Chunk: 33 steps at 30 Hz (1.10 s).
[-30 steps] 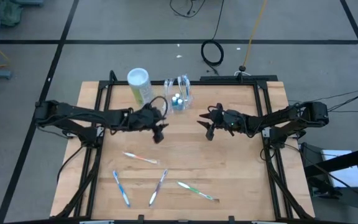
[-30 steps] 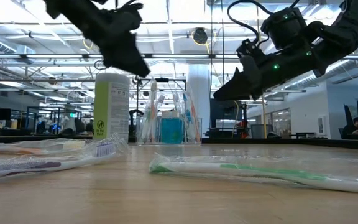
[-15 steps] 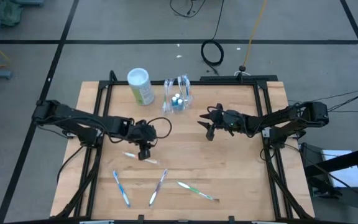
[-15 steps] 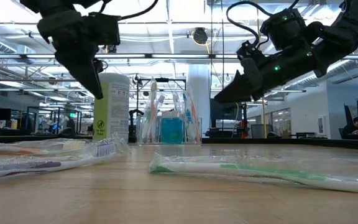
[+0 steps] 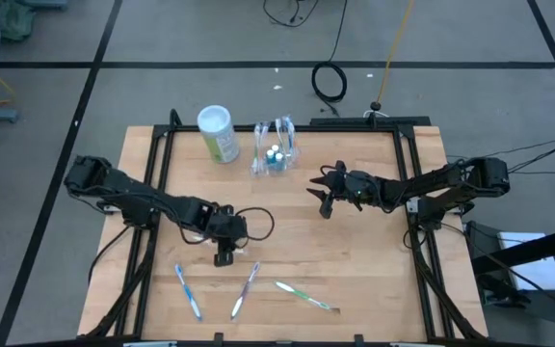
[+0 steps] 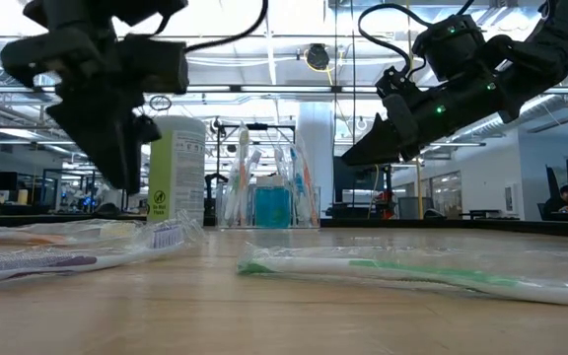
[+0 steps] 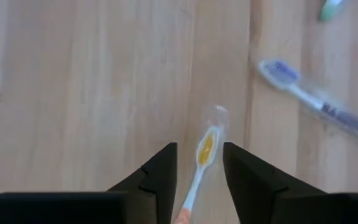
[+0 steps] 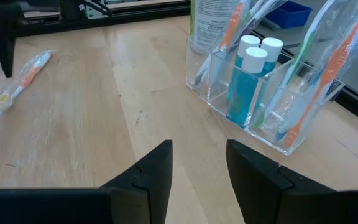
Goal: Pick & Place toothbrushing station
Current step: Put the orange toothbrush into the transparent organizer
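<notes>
Left gripper [image 5: 224, 255]: shifted from beside station toward 6 o'clock, now lowered over wrapped orange toothbrush [image 7: 199, 163]; fingers narrowly parted, astride handle, not yet closed. Pick judged imminent.
Right gripper [image 5: 322, 201]: position unchanged, raised at 3 o'clock of centre, parted, empty.
Toothbrushing station [image 5: 274, 151]: at 12 o'clock edge, beside green canister [image 5: 217, 132], partly stocked.

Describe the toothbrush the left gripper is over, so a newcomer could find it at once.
On the wooden table, the left gripper hangs open over a wrapped toothbrush lying alone mid-table. It has an orange handle; the three toothbrushes nearer the front edge are blue, purple and green.
</notes>
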Motion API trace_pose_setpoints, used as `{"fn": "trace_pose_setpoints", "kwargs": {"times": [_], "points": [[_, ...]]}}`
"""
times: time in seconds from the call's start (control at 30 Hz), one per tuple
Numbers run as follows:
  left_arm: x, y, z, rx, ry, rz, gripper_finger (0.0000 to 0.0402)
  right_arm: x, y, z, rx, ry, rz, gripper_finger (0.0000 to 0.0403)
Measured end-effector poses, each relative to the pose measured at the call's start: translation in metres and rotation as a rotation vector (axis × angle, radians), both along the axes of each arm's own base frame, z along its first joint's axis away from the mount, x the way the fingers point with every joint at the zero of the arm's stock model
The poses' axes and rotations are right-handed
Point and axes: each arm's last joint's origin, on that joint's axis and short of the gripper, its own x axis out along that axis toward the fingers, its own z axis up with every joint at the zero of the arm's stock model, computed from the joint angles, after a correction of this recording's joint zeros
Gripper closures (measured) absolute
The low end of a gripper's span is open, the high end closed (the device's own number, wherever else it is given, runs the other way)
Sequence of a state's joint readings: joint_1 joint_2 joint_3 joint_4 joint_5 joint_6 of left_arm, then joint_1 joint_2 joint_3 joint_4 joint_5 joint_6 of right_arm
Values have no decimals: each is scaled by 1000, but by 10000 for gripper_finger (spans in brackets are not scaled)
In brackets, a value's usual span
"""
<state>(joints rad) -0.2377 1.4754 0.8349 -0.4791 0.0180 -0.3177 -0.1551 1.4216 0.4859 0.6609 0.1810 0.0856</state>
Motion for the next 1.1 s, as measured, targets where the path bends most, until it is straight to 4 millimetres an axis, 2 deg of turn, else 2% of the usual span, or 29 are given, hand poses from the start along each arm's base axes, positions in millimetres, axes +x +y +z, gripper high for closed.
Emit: {"fn": "trace_pose_setpoints", "kwargs": {"times": [0.33, 0.53, 0.73, 1.1], "points": [[6, -5, -25, -78, 120, -45, 184, 0, 0, -1, 2, 10, 0, 261], [11, -5, -44, -32, 173, -47, 173, -1, 0, -2, 3, 22, 0, 261], [13, -4, -49, 16, 174, -141, 205, -1, 0, -2, 4, 24, 0, 261], [22, 15, -44, -22, 148, -51, 327, -1, 0, -2, 4, 25, 0, 261]]}}
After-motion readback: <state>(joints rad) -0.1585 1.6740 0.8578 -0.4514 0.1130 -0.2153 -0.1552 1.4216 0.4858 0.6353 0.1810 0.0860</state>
